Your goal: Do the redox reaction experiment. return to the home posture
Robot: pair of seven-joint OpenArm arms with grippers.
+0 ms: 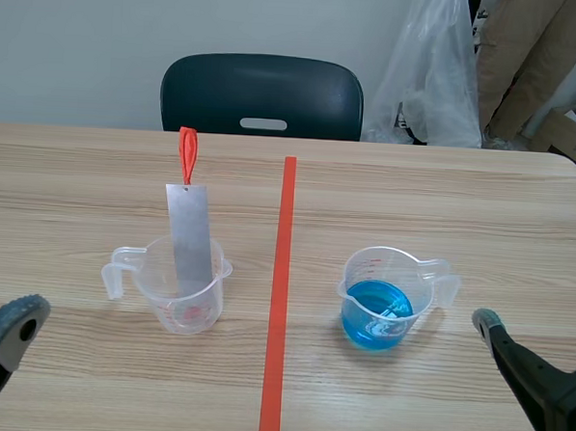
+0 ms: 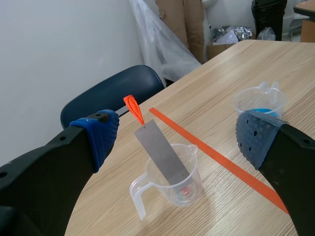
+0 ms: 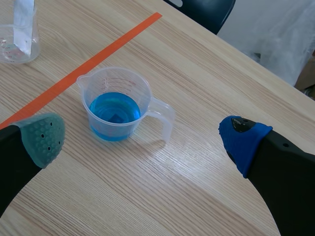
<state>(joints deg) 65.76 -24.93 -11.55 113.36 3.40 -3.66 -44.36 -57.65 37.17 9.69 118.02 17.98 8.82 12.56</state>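
Wooden table point(image 1: 482, 206): both arms lie low at its near edge. The left gripper point(image 2: 178, 140) and right gripper point(image 3: 142, 140) are spread wide and empty. The wrist views show both fingertips, the scene view only one of the left's but both of the right's. Ahead of the left gripper, a metal strip point(image 1: 190, 239) leans in a clear cup point(image 1: 189, 302). Ahead of the right gripper stands a cup of blue liquid point(image 1: 382, 300).

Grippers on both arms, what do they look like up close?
Both arms are black. The left gripper has two thick black fingers with a bright blue pad and a duller, dotted blue-grey one. The right gripper matches: one dotted grey-green pad, one bright blue. No cables show.
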